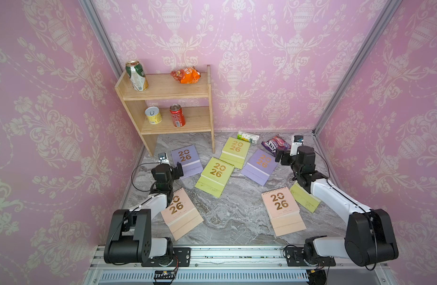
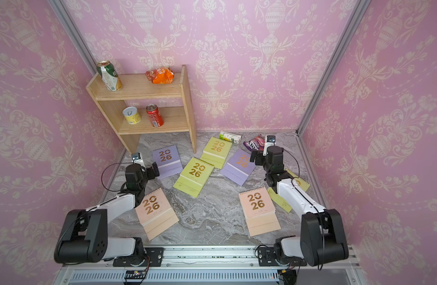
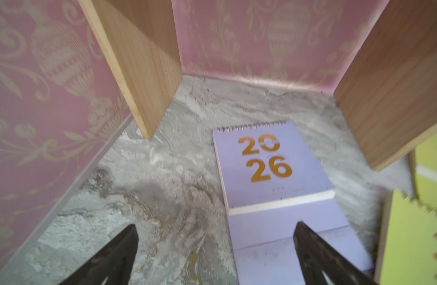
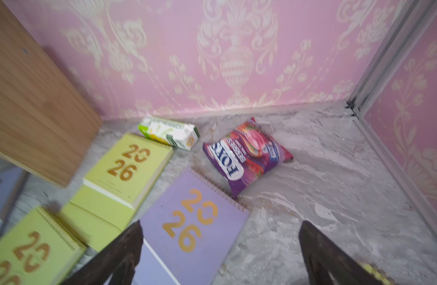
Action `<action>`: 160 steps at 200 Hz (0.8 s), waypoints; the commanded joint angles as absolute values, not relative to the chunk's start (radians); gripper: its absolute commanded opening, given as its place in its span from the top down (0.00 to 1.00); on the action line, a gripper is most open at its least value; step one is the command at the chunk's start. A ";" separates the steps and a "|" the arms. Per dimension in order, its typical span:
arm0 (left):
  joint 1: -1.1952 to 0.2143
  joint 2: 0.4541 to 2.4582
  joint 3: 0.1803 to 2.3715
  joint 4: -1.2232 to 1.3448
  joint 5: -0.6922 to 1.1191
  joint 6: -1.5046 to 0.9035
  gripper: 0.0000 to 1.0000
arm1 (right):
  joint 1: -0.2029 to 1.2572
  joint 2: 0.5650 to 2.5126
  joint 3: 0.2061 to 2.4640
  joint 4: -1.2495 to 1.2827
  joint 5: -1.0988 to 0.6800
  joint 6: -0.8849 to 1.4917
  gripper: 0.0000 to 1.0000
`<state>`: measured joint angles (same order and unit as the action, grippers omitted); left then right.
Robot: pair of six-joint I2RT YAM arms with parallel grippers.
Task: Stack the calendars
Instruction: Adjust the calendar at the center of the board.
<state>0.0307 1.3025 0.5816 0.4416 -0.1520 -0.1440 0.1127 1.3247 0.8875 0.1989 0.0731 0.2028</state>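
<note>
Black, spread wide, my left fingers (image 3: 316, 256) hold nothing over the eleven-o'clock lilac calendar (image 3: 274, 167); my right fingers (image 4: 123, 254) gape empty over the one-o'clock lilac calendar (image 4: 195, 222).

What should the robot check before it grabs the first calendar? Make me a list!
1. Left gripper open and empty: ok.
2. Right gripper open and empty: ok.
3. Lilac calendar by the wooden shelf lying flat, nothing on it: ok.
4. Purple snack packet clear of the second lilac calendar: cannot tell, it sits right at the spiral edge.
5. Yellow-green calendar under the right arm in full view: not ok, the arm covers part of it.
</note>
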 commanded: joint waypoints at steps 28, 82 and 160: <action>0.042 1.102 0.604 0.227 0.033 -0.376 0.01 | 0.149 1.321 0.946 -0.012 -0.189 0.333 0.02; 0.003 1.373 0.840 -0.115 0.185 -0.384 0.05 | 0.362 1.383 0.922 -0.094 -0.147 0.478 0.05; -0.117 1.608 0.909 -0.109 0.252 -0.411 0.06 | 0.525 1.624 0.930 0.002 -0.219 0.664 0.11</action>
<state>-0.1040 1.5703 0.8818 -0.0959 0.2043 -0.3767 0.4957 1.5700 0.9318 -0.0467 -0.1848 0.5762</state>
